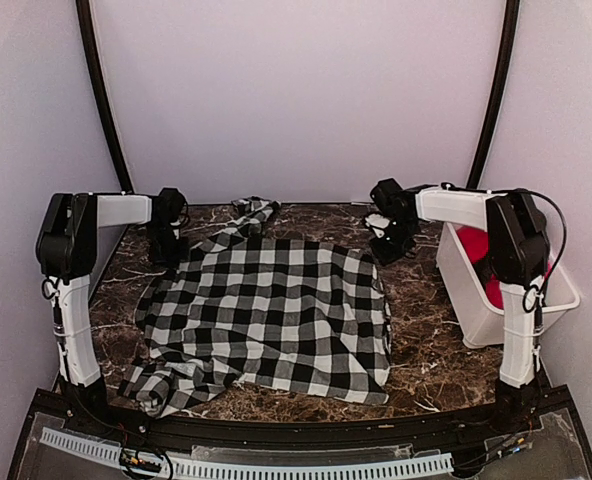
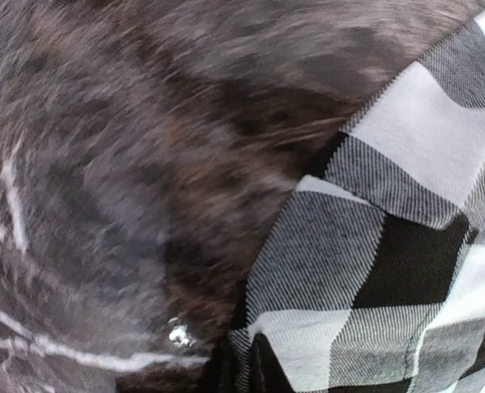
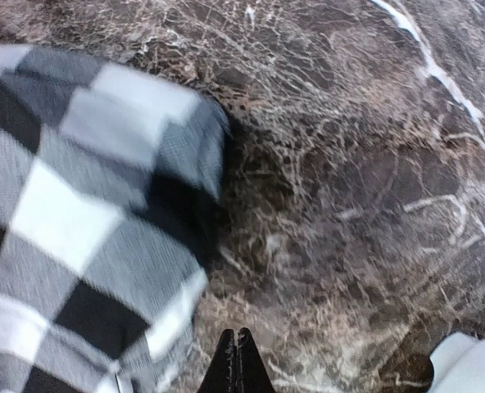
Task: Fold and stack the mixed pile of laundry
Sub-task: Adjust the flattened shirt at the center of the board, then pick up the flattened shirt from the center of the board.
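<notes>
Bench: the dark marbled bench [image 1: 431, 345] carries everything. Its right side holds the bin, and its middle and left hold the cloth.
Checked garment: the checked garment [image 1: 276, 310] lies spread open and mostly flat across the middle of the bench. It is rumpled at the near left corner, and a loose twisted part trails toward the far edge. No fold is visible in it.
White bin: the white bin [image 1: 473, 300] stands at the right edge of the bench, apart from the checked cloth.
Red garment: the red garment [image 1: 473, 243] sits inside the white bin, partly hidden behind the right arm. It has not been laid out.
Left claw: the left claw [image 2: 242, 372] is low at the far left corner of the checked garment. Its tips look pinched on a thin strip of the hem, though the wrist view is blurred.
Right claw: the right claw [image 3: 236, 359] is at the far right corner of the same garment. Its tips are pressed fully together just beside the cloth edge, with no fabric visible between them.
Done: 1 of 2 garments is spread out ready for folding.
Left: I judge the task to be at an early stage. Both garments need folding, the red one must come out of the bin, and 0 items are stacked.
</notes>
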